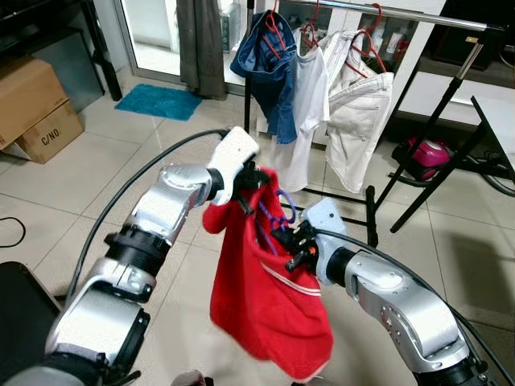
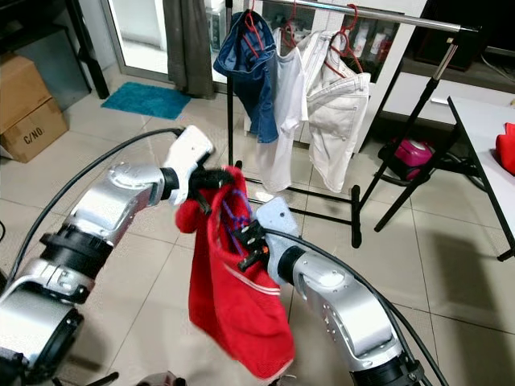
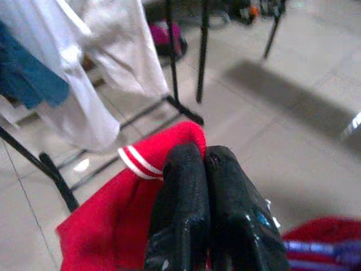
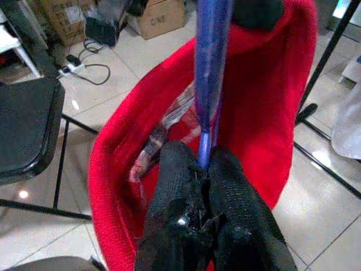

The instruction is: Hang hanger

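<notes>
A red garment [image 1: 269, 301] with white stripes hangs between my two arms, with a purple hanger [image 1: 278, 211] poking out of its neck opening. My left gripper [image 1: 251, 178] is shut on the garment's top edge, holding it up. My right gripper [image 1: 288, 239] is shut on the purple hanger [image 4: 207, 84], low inside the red opening. Behind stands a clothes rack [image 1: 418, 14] carrying a blue garment [image 1: 269, 68], a white shirt [image 1: 310, 96] and a cream garment [image 1: 358, 112] on red hangers.
Cardboard boxes [image 1: 36, 104] sit at the far left and a teal mat [image 1: 159, 100] lies by the glass door. A pink item [image 1: 426, 157] rests on the floor to the right of the rack. A white table top [image 1: 495, 129] is at the right, and a dark chair seat [image 4: 25, 132] nearby.
</notes>
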